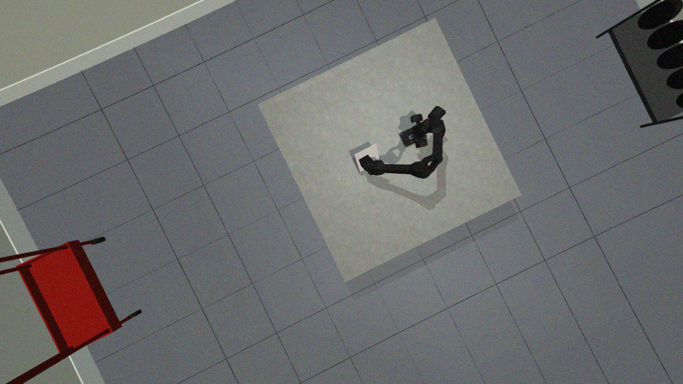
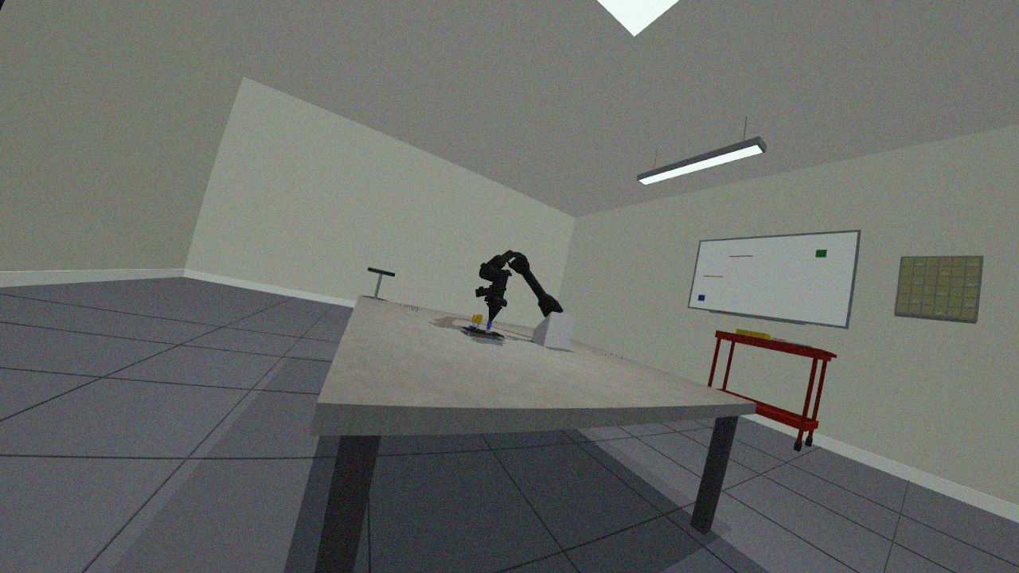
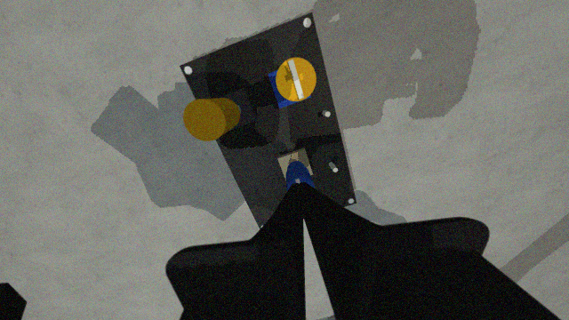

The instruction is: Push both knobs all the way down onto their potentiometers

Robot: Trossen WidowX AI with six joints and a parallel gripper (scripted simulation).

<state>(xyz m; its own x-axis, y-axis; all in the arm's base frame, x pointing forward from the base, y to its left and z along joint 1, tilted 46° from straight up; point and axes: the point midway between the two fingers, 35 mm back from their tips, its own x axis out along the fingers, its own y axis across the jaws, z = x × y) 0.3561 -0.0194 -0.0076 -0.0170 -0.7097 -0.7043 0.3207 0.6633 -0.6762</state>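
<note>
The dark circuit board (image 3: 260,178) (image 2: 497,335) (image 1: 405,140) stands on the table (image 1: 310,119) (image 2: 427,377). In the wrist view, a yellow knob (image 3: 307,82) with a white line covers most of a blue potentiometer (image 3: 284,103). A blue knob (image 3: 298,171) is over a beige potentiometer (image 3: 284,163) in the board's lower part. My gripper (image 3: 299,189) (image 2: 489,321) is shut and empty, its tips over the blue knob and hiding part of it. I cannot tell whether they touch, nor how far down either knob sits.
A tall, plain yellow cylinder (image 3: 204,120) rises from the board's left edge in the wrist view. Small pale pins (image 3: 327,114) (image 3: 334,168) stand near its right edge. A white block (image 2: 558,330) is at the arm's base.
</note>
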